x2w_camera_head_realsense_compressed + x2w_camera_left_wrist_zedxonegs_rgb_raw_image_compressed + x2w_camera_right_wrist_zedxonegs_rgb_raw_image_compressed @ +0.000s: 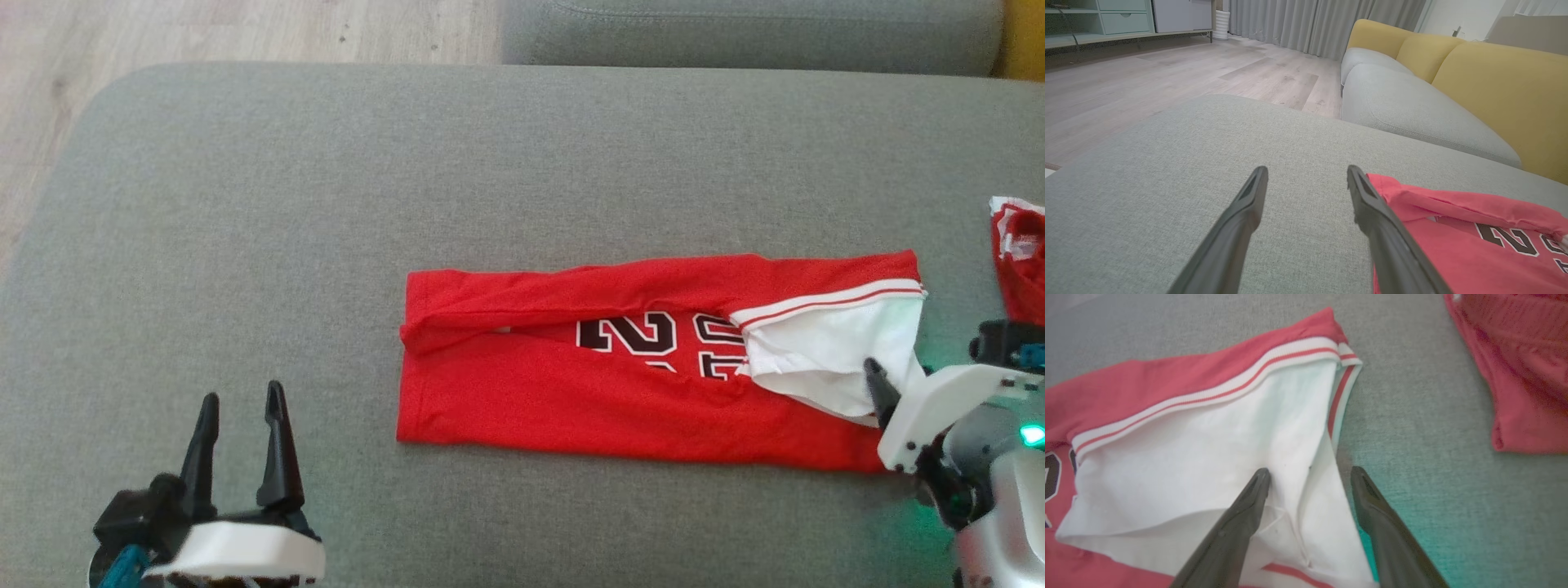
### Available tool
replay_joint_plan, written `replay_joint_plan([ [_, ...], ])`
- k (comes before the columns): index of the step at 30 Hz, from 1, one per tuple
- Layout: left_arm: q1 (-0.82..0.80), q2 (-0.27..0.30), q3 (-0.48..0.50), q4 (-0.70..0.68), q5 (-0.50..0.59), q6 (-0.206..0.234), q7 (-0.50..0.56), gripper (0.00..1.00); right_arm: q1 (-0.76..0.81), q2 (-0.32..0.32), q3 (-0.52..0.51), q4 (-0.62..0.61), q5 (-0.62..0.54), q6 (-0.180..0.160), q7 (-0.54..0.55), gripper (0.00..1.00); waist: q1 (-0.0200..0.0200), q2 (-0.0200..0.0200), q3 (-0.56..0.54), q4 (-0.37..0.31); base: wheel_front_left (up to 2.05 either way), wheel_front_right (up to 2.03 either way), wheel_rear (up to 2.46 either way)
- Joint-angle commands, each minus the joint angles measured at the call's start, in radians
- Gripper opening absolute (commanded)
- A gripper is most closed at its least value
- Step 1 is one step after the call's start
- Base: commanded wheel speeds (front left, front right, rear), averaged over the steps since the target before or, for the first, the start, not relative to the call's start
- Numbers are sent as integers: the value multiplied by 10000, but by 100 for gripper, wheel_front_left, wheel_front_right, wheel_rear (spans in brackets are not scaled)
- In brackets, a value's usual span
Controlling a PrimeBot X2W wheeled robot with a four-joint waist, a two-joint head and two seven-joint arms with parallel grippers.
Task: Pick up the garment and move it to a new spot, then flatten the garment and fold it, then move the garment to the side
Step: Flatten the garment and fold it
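R wrist view, unlike head view: right gripper spread wide, empty, one finger over white lining of folded red garment, other over grey cushion. Head view: left gripper spread wide too, empty, low beside garment's L end.

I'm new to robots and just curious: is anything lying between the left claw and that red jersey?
Nothing visible does. Bare grey cushion separates the open left gripper from the red jersey, whose folded end lies just beside it.
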Motion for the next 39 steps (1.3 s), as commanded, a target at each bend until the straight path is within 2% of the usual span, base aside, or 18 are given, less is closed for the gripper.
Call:
replay_joint_plan([
  [1, -251, 116, 447, -346, 132, 23, -94, 100, -133, -6, 190, -218, 48, 65, 96, 100, 0, 0, -41, 28, 0, 0, 0],
  [6, -192, 125, 485, -409, 157, 50, -94, 100, -246, 166, 306, 250, 250, 65, 489, 99, 0, 0, -134, -2, 0, 0, 0],
  [8, -191, 136, 482, -446, 170, 62, -94, 100, -376, 194, 354, 477, 248, 65, 565, 83, 0, 0, -151, -34, 0, 0, 0],
  [10, -199, 153, 476, -478, 177, 65, -91, 100, -541, 228, 397, 710, 203, 65, 586, 59, 0, 0, -161, -69, 0, 0, 0],
  [15, -218, 185, 475, -532, 179, 90, -79, 100, -1020, 303, 461, 1190, 97, 65, 472, 14, 0, 0, -162, -156, 0, 0, 0],
  [16, -208, 189, 480, -541, 177, 102, -79, 100, -1110, 314, 469, 1223, 107, 65, 374, 0, 0, 0, -170, -185, 0, 0, 0],
  [20, -126, 202, 500, -585, 169, 157, -79, 100, -1313, 183, 467, 1207, 223, 65, 53, 0, 0, 0, -213, -350, 0, 0, 0],
  [23, -112, 181, 498, -605, 158, 171, -80, 100, -1286, -147, 412, 1004, 336, 65, -94, 0, 0, 0, -230, -484, 0, 0, 0],
  [32, -59, 154, 538, -635, 158, 189, -83, 100, -891, -996, -117, -370, 814, 65, -190, 0, 0, 0, -241, -841, 0, 0, 0],
  [35, -56, 154, 545, -635, 163, 180, -84, 100, -653, -1052, -312, -1114, 949, 65, -105, 0, 0, 0, -252, -910, 0, 0, 0],
  [39, -81, 139, 499, -585, 165, 137, -84, 100, -282, -743, -161, -2139, 1131, 65, 96, 0, 0, 0, -308, -896, 0, 0, 0],
])
